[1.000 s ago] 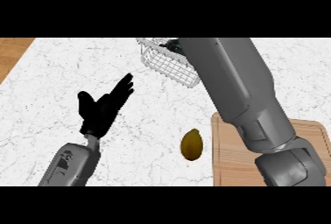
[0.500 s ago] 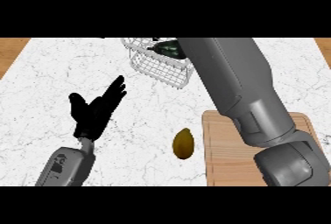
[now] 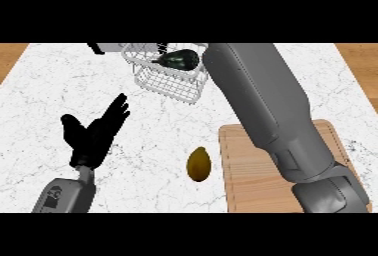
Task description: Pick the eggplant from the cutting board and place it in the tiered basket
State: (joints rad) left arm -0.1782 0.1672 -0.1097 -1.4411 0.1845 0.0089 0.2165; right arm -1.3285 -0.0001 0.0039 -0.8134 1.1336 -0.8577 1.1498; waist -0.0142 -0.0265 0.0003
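Marble counter (image 3: 59, 90): eggplant (image 3: 177, 59), smooth and likely slippery, lies in the tiered basket (image 3: 166, 85); your left hand (image 3: 92, 135) rests open, right hand hidden.

A kitchen is showing here: a white marbled counter (image 3: 170, 110) is filling most of the view, with wood edging at both sides. A wooden cutting board (image 3: 251, 185) is lying on it at the right, a white wire tiered basket (image 3: 166, 82) is standing at the back holding a dark eggplant (image 3: 179, 59), and an olive-brown fruit (image 3: 198, 164) is lying just beside the board
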